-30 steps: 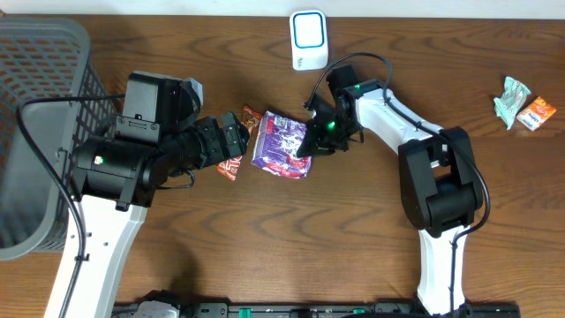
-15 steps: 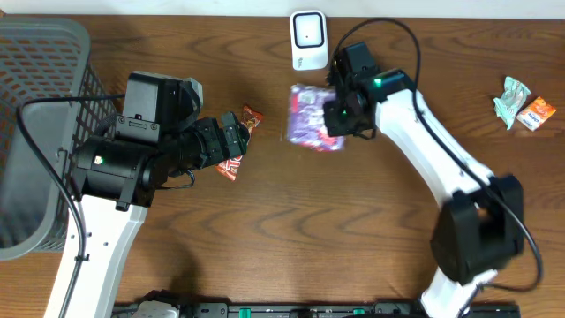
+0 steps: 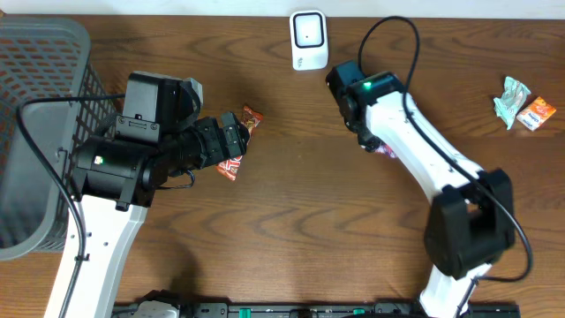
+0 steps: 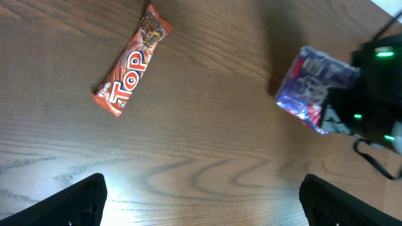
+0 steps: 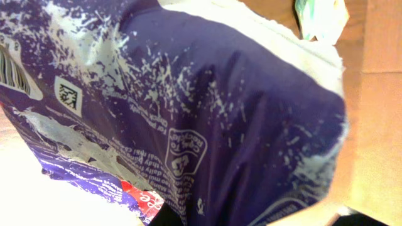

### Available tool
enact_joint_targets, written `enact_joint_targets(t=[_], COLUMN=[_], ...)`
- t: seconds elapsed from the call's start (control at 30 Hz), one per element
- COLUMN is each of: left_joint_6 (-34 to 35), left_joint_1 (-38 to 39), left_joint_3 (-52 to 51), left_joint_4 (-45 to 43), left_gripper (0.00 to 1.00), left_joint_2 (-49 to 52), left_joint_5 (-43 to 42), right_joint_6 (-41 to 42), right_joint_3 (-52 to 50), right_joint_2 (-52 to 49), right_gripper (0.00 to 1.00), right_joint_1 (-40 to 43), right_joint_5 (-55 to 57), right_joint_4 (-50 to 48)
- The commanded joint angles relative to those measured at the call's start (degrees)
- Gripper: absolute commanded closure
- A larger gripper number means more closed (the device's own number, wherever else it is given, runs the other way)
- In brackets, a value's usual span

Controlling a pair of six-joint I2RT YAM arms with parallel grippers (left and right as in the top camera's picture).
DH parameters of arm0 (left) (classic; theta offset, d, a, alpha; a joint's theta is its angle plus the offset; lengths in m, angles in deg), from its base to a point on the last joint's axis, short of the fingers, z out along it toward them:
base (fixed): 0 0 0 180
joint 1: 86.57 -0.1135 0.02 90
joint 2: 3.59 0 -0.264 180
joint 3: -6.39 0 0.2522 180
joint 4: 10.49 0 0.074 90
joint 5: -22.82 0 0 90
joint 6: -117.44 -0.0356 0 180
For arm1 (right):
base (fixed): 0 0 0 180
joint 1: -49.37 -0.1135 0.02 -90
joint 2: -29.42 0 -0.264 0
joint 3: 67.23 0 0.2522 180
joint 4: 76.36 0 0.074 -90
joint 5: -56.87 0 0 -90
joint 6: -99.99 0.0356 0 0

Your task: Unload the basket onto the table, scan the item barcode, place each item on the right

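Wooden table (image 3: 291, 238) beneath, right end effector (image 4: 336, 116) clamps purple packet (image 4: 311, 78), left end effector (image 4: 204, 204) gapes.

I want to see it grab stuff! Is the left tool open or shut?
Open. The left tool has its fingers far apart at the wrist picture's bottom corners, holding nothing.

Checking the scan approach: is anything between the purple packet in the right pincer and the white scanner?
Yes: the right pincer itself lies between the purple packet and the white scanner.
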Motion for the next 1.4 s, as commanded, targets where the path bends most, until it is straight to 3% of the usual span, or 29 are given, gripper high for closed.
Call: enact_joint_targets(t=[0.0,0.13,0.23,0.47,0.63,0.77,0.93,1.13,1.37], left_joint_6=[-0.35,-0.33,-0.35,-0.35,-0.35,-0.33,-0.35,-0.33,-0.35], left_joint_1=[-0.24,-0.24,-0.24,-0.24,-0.24,-0.24,-0.24,-0.24,-0.24], left_joint_3=[0.66,0.66,0.66,0.66,0.66,0.66,0.66,0.66,0.66], left_joint_4=[-0.02,-0.02,-0.02,-0.02,-0.02,-0.02,-0.02,-0.02,-0.02], left_gripper=[0.02,0.02,0.02,0.02,0.02,0.02,0.02,0.02,0.02], left_joint_2=[0.17,0.17,0.17,0.17,0.17,0.17,0.17,0.17,0.17], left_joint_5=[-0.31,-0.28,-0.31,-0.31,-0.31,-0.28,-0.28,-0.28,-0.28], right_joint_6=[2.54,2.54,2.51,1.97,-5.81,-9.18,-11.89,-13.62,-14.91], right_joint_3=[0.39,0.39,0.50,12.41,27.74,34.29,35.12,32.11,22.60], right_joint_2=[-4.74,-9.20,-10.16,-9.94,-9.94,-9.94,-10.05,-10.14,-10.19], right_gripper=[0.99,0.98,0.66,0.54,0.11,0.05,0.02,0.01,0.04], right_joint_1=[-0.72,-3.26,-6.19,-8.90,-6.67,-3.76,2.84,12.13,17.75], right_joint_5=[2.93,-2.21,-6.08,-18.27,-31.17,-36.65,-40.70,-46.40,-62.64], right_joint_4=[1.22,1.42,0.07,2.19,5.42,7.32,9.57,9.75,1.97])
